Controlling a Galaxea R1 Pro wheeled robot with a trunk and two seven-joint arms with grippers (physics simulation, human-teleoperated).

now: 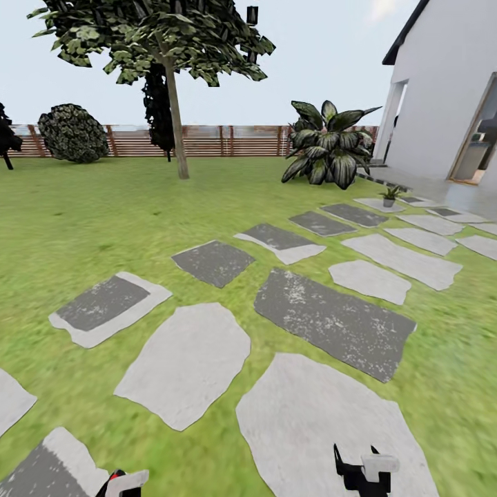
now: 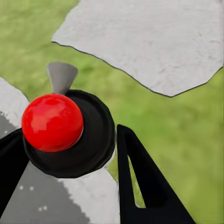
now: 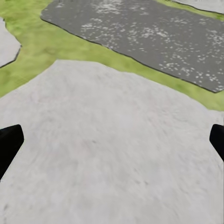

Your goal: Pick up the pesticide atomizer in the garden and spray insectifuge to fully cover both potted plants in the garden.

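Gripping the pesticide atomizer between its fingers, the left gripper is carrying a rigid, likely light bottle best clasped around its body, while the right gripper is hanging wide open.

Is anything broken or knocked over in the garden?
Nothing stands out. The small potted plant stands upright on a far stepping stone, and the stones lie flat in the grass. The left hand grips a black sprayer with a red ball on top.
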